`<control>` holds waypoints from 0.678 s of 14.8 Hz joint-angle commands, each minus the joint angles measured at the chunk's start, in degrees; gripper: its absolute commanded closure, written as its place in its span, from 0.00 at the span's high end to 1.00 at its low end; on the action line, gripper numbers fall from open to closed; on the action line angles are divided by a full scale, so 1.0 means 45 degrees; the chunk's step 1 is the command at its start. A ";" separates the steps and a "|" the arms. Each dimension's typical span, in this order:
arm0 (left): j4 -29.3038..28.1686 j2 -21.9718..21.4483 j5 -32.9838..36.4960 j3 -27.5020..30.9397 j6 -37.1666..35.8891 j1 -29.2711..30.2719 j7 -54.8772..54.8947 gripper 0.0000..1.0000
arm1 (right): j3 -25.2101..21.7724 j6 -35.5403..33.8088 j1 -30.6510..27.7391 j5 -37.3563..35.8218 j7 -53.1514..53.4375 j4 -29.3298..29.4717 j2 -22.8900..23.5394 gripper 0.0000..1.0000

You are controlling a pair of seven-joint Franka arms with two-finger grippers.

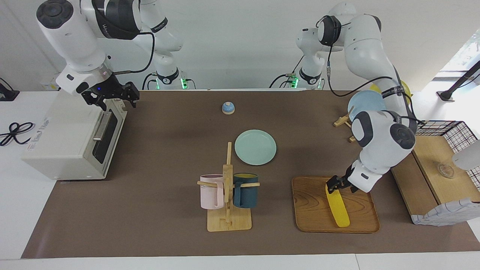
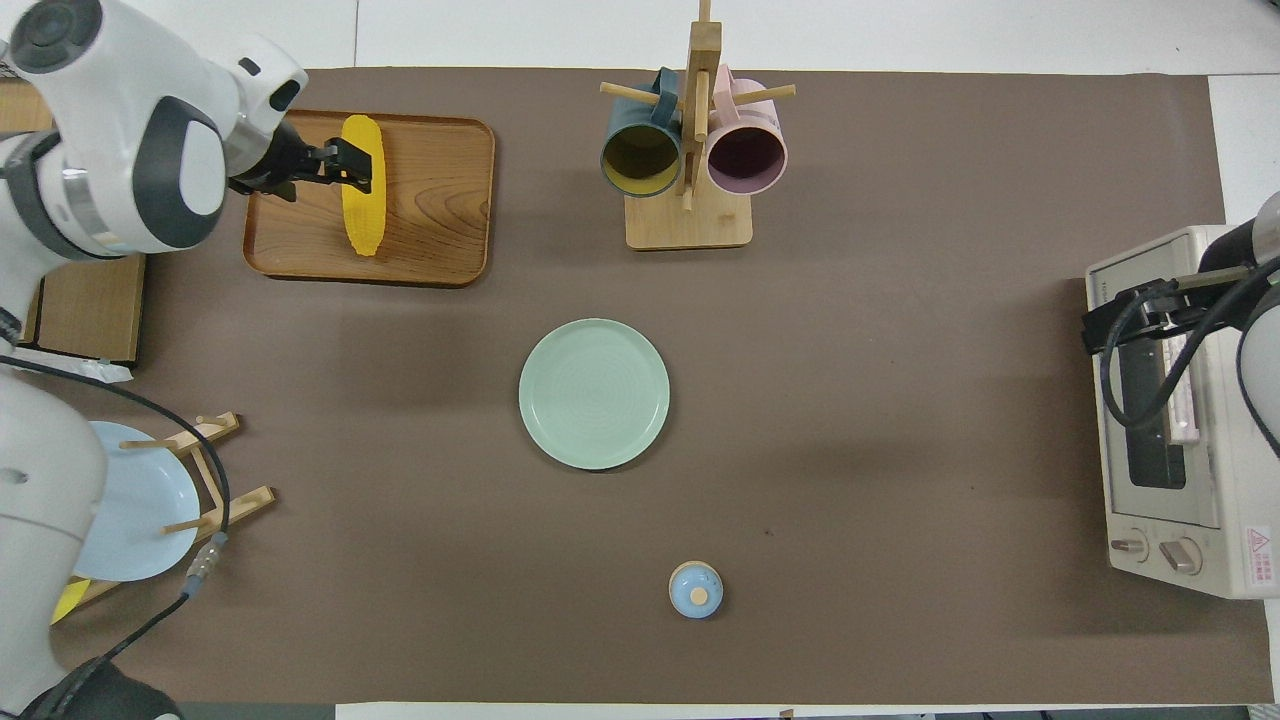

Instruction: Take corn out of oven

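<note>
The counter [image 1: 168, 225] wears a brown mat. A green plate [image 1: 255, 147] sits mid-mat; beside it a mug rack [image 1: 228, 195], farther a wooden tray [image 1: 335, 205], nearer a small bell [image 1: 228, 108].

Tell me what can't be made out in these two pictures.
- Inside of the oven: both views, hidden by its closed dark glass door.
- Small clear object in the basket: facing view, too small to identify; the basket is only partly in the overhead view.
- Yellow plate at the rack: facing view, mostly hidden by the left arm; overhead, only a sliver shows.
- Oven dial markings: overhead view, too small to read.
</note>
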 commanded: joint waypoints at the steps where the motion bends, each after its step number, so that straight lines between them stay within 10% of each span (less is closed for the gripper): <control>1: -0.0899 -0.2302 0.0276 0.0653 -0.2018 0.0085 0.0036 1.00 | -0.1835 -0.0419 0.1932 0.0371 0.0728 0.0802 0.0396 1.00; 10: -0.2512 -0.6987 0.1586 0.0714 -0.6479 0.0085 -0.0100 1.00 | -0.2956 -0.0205 0.3170 0.0469 0.1158 0.0785 0.0396 1.00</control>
